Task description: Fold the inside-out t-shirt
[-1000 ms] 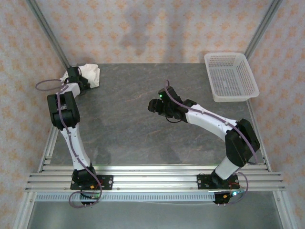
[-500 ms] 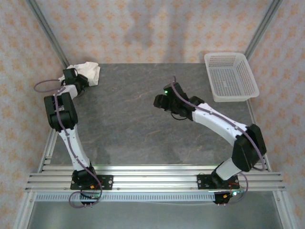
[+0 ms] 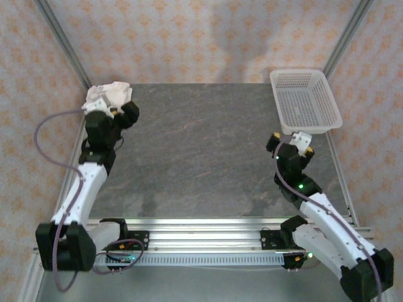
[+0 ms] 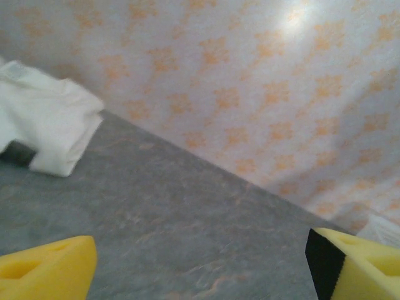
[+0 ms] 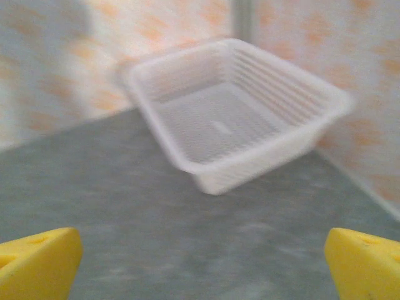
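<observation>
Nearest the arms, the left gripper (image 3: pixel 121 112) and right gripper (image 3: pixel 290 138) both stand released, foam-yellow pads (image 4: pixel 47 272) spread wide. Beyond stretches the matte, grey, stone-mottled table (image 3: pixel 201 151). Far left corner: the inside-out t-shirt (image 3: pixel 110 93), soft creamy white, bunched in rumpled folds against the wall. Far right, a rigid white mesh basket (image 3: pixel 305 100).

I'm reading the t-shirt (image 3: pixel 108 94) in the far left corner as soft, matt white cloth, heavily creased. The table (image 3: pixel 208 157) looks like smooth, matt grey stone with faint veins. Far right, the basket (image 3: pixel 305 100) is white plastic mesh with a slight sheen. Near me the rails (image 3: pixel 208 234) are bright ribbed metal. On the left gripper (image 4: pixel 201 256), the pads (image 4: pixel 47 269) look like matt yellow foam.
</observation>
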Robot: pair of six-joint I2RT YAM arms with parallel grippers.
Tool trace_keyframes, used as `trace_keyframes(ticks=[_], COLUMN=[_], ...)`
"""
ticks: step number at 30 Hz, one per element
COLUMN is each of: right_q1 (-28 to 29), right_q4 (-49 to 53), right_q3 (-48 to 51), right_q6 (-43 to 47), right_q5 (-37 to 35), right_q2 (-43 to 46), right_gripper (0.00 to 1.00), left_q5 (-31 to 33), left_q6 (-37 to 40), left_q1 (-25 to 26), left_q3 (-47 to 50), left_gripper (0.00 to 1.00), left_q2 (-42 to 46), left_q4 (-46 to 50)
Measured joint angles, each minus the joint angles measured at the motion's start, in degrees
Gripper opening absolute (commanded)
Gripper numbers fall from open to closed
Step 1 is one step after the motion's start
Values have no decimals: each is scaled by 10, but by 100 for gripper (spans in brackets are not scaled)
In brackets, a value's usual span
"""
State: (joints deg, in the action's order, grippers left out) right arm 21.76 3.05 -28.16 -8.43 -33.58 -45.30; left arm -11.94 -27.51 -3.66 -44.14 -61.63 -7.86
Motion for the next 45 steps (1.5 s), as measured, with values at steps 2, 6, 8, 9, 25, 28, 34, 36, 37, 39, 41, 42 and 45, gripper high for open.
trace_keyframes(ticks=[2, 6, 8, 9, 25, 28, 34, 36, 37, 39, 41, 42, 45], right_q1=[-56, -154, -168, -170, -188, -188, -188, -188, -188, -188, -188, -188, -188], right_q4=[-45, -125, -163, -196, -486, -490, -490, -490, -490, -490, -490, -490, -490], right_q3=[58, 91, 72, 64, 68, 68, 67, 67, 67, 67, 67, 67, 67], right_q6=[20, 26, 31, 36, 77, 77, 77, 77, 77, 77, 77, 77, 78], right_q5=[-12, 0, 13, 21, 191, 193, 193, 193, 193, 193, 193, 193, 193], right_q2=[-30, -165, -240, -272, -421, -421, -421, -421, -421, -421, -421, -421, -421], right_gripper=[99, 100, 100, 100, 99, 99, 99, 99, 99, 99, 99, 99, 99], left_q5=[39, 94, 105, 110, 122, 124, 133, 139, 141, 141, 142, 142, 142], left_q6=[-1, 0, 8, 16, 201, 234, 261, 264, 265, 266, 266, 267, 270], left_q1=[-5, -6, -6, -6, 4, 30, 58, 58, 58, 58, 58, 58, 58], left_q3=[64, 171, 224, 244, 246, 217, 210, 208, 208, 207, 206, 206, 206], left_gripper=[97, 100, 96, 96, 96, 100, 100, 100, 100, 100, 100, 100, 100], left_q2=[24, 22, 35, 45, -160, -235, -249, -249, -249, -249, -249, -249, -249], left_q4=[-10, -26, -43, -47, -266, -303, -323, -326, -327, -327, -327, -327, -327])
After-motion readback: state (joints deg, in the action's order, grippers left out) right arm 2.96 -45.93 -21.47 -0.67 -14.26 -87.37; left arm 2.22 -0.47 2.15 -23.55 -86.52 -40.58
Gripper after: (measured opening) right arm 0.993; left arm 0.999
